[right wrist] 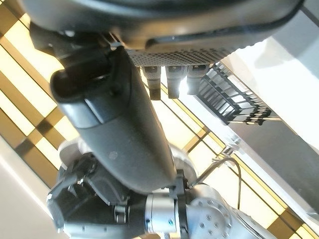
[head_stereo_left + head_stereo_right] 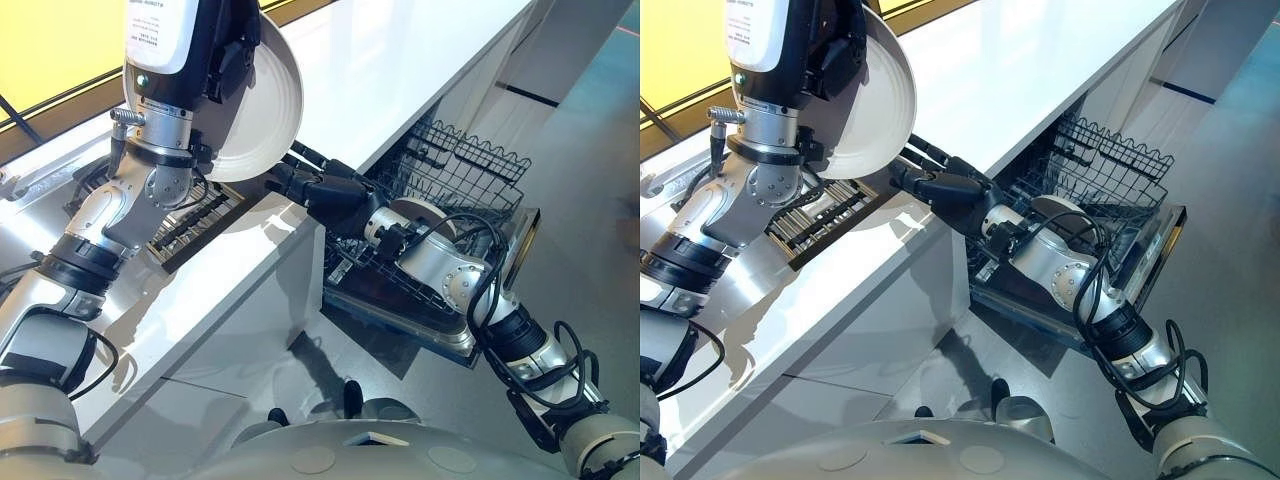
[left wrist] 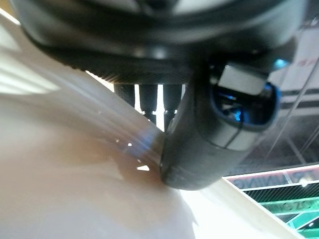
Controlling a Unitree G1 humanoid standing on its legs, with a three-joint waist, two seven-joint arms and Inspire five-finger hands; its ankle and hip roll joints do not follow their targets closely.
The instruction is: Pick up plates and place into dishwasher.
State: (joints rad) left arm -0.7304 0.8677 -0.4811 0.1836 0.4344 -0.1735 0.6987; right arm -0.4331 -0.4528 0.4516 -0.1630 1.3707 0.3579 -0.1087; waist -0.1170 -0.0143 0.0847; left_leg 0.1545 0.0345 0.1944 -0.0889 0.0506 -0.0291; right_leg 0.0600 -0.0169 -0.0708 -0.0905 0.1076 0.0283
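A white plate is held up on edge above the counter, with my left hand shut on its rim from behind. In the left wrist view the thumb presses onto the plate's pale face. My right hand reaches in from the dishwasher side, open, its straight fingers just below the plate's lower edge; I cannot tell whether they touch it. In the right wrist view its thumb and fingers stretch out with nothing between them.
A long white counter runs diagonally. A dark slatted drying rack lies on it under the plate. The dishwasher stands open at the right with a wire rack pulled out above its lowered door.
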